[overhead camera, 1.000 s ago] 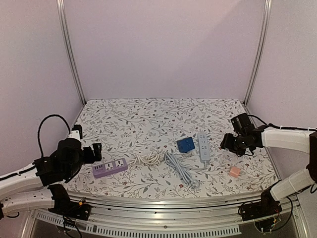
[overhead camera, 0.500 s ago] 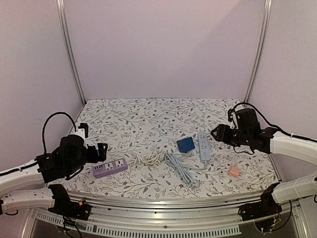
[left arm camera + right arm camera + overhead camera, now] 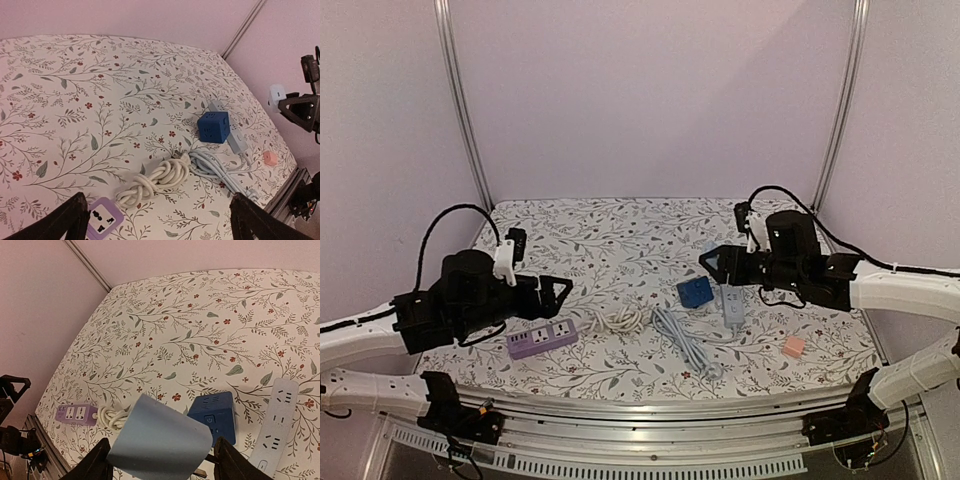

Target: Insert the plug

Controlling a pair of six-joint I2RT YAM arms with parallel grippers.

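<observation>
My right gripper (image 3: 713, 258) is shut on a pale grey-blue plug (image 3: 159, 442) and holds it in the air, above and just right of the blue cube socket (image 3: 214, 412). Metal prongs show under the plug. My left gripper (image 3: 560, 292) is open and empty, raised above the purple power strip (image 3: 541, 338). In the left wrist view, that strip (image 3: 102, 220) lies by my left finger, with its coiled white cord (image 3: 157, 180) between my fingers (image 3: 70, 220). A pale grey power strip (image 3: 731, 295) lies right of the blue cube (image 3: 695, 291).
The grey strip's bundled cord (image 3: 685, 345) runs toward the near edge. A small pink adapter (image 3: 793, 346) sits at the near right. Metal frame posts (image 3: 460, 105) stand at the back corners. The floral mat (image 3: 620, 235) covers the table.
Both arms have swung in toward the middle. My right gripper moved left from the right edge to over the blue cube. My left gripper rose and moved right above the purple strip.
</observation>
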